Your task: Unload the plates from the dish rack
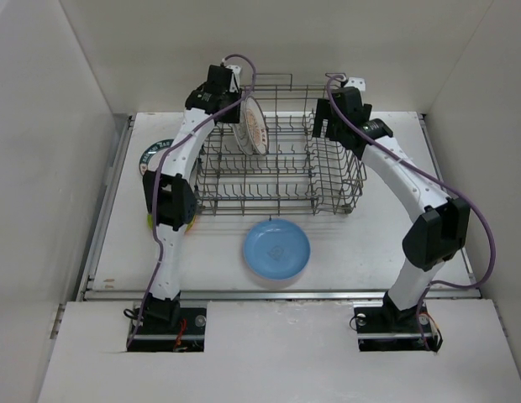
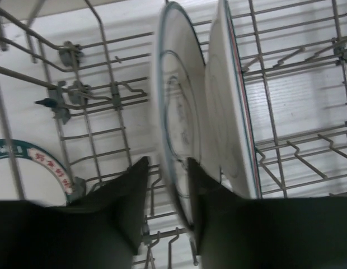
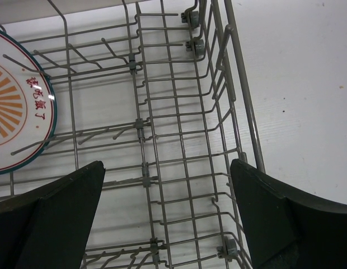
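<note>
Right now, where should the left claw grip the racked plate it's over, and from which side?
Upper rim, from above. That plate stands on edge in the dish rack, a second plate close beside it, so only the thin edge is free. The left claw straddles it, closing.

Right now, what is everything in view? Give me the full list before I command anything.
dish rack: one, grey wire, middle of the table.
plates in the rack: two, white with patterned rims, upright side by side at its back left.
blue plate: one, light blue, flat on the table in front of the rack.
teal-rimmed plate: one, white, flat left of the rack, partly behind the left arm.
yellow-green sliver: one, under the left arm, too hidden to identify.
table: one, white.
left gripper: black, straddling the nearer racked plate's rim.
right gripper: black, wide open over the rack's right side.
</note>
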### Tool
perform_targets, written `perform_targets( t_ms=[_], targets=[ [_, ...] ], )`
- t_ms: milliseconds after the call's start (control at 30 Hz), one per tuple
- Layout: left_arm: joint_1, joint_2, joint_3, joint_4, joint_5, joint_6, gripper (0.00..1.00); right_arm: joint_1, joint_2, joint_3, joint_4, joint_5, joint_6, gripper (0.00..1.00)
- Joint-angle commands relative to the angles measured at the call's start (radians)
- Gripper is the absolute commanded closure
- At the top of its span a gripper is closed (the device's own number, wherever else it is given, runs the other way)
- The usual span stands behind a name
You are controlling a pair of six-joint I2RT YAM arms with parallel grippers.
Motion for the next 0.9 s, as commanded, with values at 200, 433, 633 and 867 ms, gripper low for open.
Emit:
perform_targets(
  t_ms=[200, 433, 633, 867],
  targets=[
    [-0.001, -0.026, -0.002, -0.05, 0.043, -0.063, 1.0, 0.002, 0.006, 0.054, -0.016, 0.031, 0.005, 0.0],
    [-0.01, -0.077, 0.167, -0.003, -0.021, -0.04, 1.0, 0.002, 0.016, 0.063, -0.016, 0.04, 0.005, 0.0],
    [-0.019, -0.11, 0.178, 0.006, -0.057, 0.03, 1.0, 0.002, 0.016, 0.073, -0.016, 0.049, -0.004, 0.0],
    [-0.019, -0.129, 0.149, -0.003, -0.037, 0.03, 1.0, 0.002, 0.025, 0.082, -0.007, 0.049, -0.013, 0.0]
  ],
)
